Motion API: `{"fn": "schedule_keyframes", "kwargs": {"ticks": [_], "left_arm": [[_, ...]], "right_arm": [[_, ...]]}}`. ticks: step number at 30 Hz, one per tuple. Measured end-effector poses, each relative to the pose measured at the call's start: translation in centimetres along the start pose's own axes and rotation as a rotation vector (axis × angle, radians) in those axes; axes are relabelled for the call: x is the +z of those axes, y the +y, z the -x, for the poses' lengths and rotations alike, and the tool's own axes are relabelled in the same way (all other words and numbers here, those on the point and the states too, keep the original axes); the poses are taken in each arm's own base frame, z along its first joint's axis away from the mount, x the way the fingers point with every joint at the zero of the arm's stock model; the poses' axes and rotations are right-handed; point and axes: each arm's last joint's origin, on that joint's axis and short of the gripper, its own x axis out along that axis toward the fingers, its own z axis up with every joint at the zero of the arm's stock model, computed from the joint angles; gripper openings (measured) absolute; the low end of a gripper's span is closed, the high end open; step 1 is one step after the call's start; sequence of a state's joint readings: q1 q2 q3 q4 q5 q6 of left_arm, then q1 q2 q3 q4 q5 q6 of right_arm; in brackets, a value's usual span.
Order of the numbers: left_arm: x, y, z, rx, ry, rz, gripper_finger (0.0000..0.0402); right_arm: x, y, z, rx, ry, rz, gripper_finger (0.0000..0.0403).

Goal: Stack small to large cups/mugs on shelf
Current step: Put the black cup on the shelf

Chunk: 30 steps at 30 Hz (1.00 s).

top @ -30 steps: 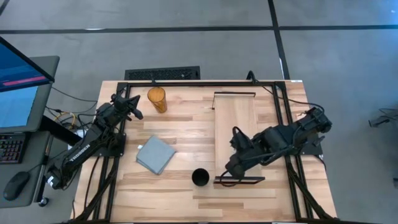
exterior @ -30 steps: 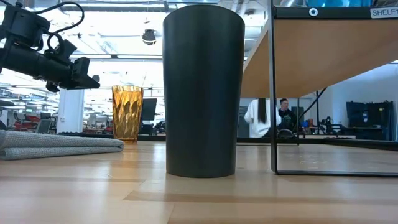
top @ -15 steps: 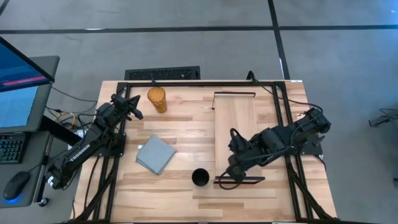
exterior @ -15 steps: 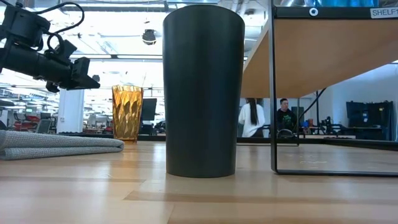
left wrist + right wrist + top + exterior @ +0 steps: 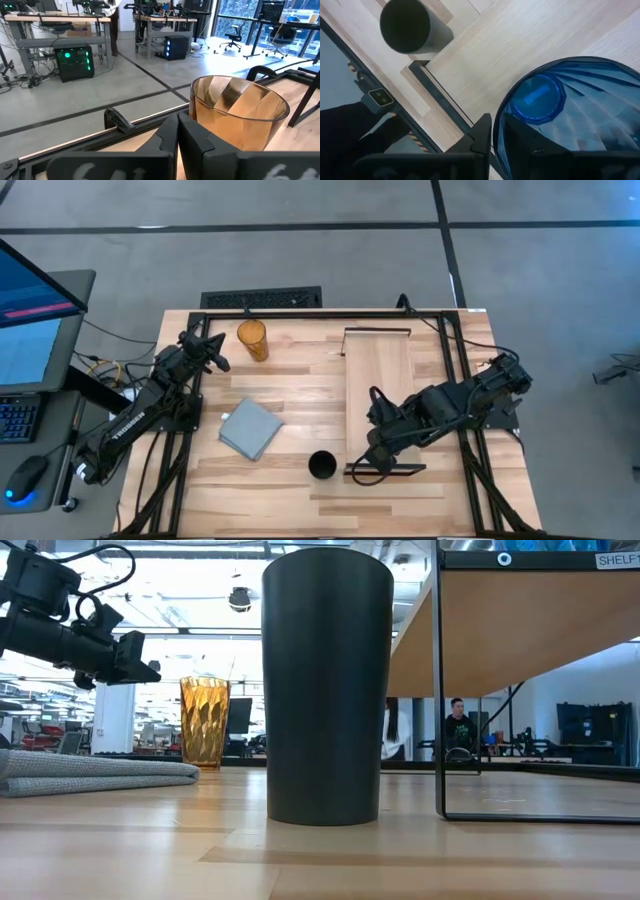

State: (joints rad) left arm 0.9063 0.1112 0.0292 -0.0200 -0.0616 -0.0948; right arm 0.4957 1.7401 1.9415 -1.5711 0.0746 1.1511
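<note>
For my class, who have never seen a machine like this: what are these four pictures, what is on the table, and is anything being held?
Two dark robot arms work at a slatted table. One picture looks straight down, one looks level across the tabletop, and two come from cameras on the arms' wrists.

On the table stand an amber cup and a black cup, with a folded cloth between them, beside a long wooden shelf.

The right gripper is part open around the rim of a blue cup standing on the shelf, not gripping it. The left gripper is beside the amber cup, holding nothing; its fingers look shut.
</note>
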Motion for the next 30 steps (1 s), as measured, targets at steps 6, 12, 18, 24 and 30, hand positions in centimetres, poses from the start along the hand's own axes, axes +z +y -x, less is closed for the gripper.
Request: {"fn": "schedule_keyframes", "kwargs": {"ticks": [6, 12, 18, 24, 30], "left_arm": [[0.00, 0.00, 0.00, 0.000, 0.000, 0.000, 0.0000], [0.00, 0.00, 0.00, 0.000, 0.000, 0.000, 0.0000], [0.00, 0.00, 0.00, -0.001, 0.000, 0.000, 0.0000], [-0.01, -0.01, 0.00, -0.005, 0.002, 0.000, 0.0000], [-0.01, -0.01, 0.00, -0.005, 0.002, 0.000, 0.0000]], "right_arm": [[-0.01, 0.00, 0.00, 0.001, 0.003, 0.000, 0.0069], [0.06, -0.04, 0.02, 0.004, 0.007, -0.029, 0.0077], [0.20, -0.11, 0.02, 0.002, 0.004, -0.030, 0.0079], [0.21, -0.11, 0.05, 0.001, -0.003, -0.026, 0.0086], [0.21, -0.11, 0.07, 0.002, -0.004, -0.025, 0.0133]]}}
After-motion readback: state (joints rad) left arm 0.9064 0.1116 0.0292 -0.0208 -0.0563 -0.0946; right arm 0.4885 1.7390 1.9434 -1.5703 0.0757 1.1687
